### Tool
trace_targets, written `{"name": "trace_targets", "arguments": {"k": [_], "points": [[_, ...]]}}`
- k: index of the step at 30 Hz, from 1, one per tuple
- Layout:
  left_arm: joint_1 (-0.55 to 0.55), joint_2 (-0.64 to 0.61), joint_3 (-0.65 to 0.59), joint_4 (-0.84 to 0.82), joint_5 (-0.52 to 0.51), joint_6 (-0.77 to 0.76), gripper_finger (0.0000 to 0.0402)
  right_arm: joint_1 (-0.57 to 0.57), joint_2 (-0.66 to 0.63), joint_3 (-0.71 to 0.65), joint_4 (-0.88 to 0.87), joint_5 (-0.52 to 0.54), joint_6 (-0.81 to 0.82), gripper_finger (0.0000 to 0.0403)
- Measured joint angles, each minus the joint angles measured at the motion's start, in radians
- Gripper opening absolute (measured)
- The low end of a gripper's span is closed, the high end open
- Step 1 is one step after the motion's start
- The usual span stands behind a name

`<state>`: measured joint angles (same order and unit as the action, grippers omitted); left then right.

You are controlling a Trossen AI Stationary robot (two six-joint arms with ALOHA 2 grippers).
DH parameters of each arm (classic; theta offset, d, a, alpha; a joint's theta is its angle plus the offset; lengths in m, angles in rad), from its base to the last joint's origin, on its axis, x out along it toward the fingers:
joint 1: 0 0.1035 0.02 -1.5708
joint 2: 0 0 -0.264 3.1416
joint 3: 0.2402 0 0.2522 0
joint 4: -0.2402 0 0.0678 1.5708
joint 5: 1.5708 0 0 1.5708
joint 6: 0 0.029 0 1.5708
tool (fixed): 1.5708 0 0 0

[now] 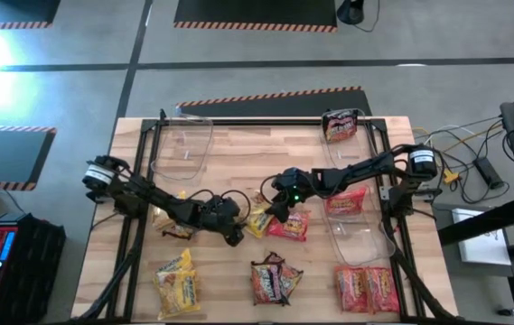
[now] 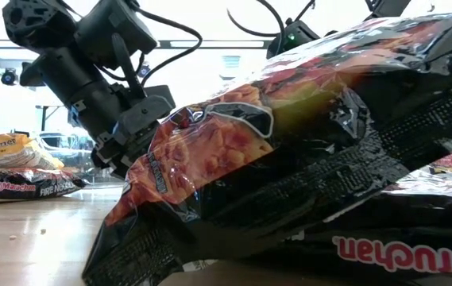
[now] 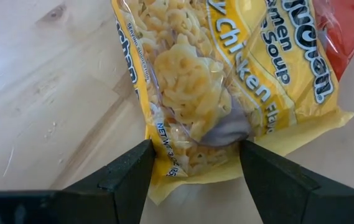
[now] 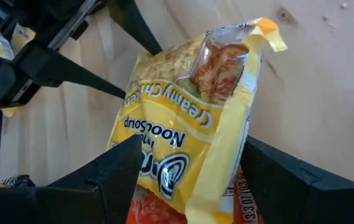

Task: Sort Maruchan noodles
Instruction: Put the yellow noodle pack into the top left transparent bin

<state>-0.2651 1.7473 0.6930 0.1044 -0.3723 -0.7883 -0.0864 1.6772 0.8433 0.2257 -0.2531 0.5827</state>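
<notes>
Table: pale butcher-block wooden table point(image 1: 238, 135); both dark arms meet over its middle.
Bins: clear plastic bin at the far left point(image 1: 184, 144) looks empty. Clear plastic bin at the far right point(image 1: 342, 135) holds one red-and-dark crinkly packet point(image 1: 339, 126) at its far end. A third clear bin on the near right point(image 1: 365, 236) has a red packet point(image 1: 347, 201) at its far end; inside or on the rim, cannot tell.
Loose stock: yellow pair point(image 1: 177, 282), dark maroon pair point(image 1: 275, 280) and red pair point(image 1: 366, 287) along the near edge.
Task item: yellow crinkly Creamy Chicken ramen packet point(image 3: 226, 93), mid-table, overlapping a red packet point(image 1: 291, 226).
Left gripper point(image 3: 195, 165): fingers apart, straddling one end of the yellow packet, not clamped.
Right gripper point(image 4: 192, 177): fingers wide apart, straddling the opposite end, overlapping both sides; not pinching.
Step, by my reading: pickup or hand-over of the yellow packet.
Next move calls for: one gripper closing squarely, lifting clear of the red packet beneath.
</notes>
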Motion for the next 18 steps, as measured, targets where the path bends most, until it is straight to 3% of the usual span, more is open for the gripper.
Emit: {"name": "trace_targets", "arguments": {"k": [18], "points": [[0.030,0.003,-0.002,0.037,-0.056,0.025,0.0225,-0.001,0.000,0.000,0.040,-0.026,-0.011,0.0205]]}}
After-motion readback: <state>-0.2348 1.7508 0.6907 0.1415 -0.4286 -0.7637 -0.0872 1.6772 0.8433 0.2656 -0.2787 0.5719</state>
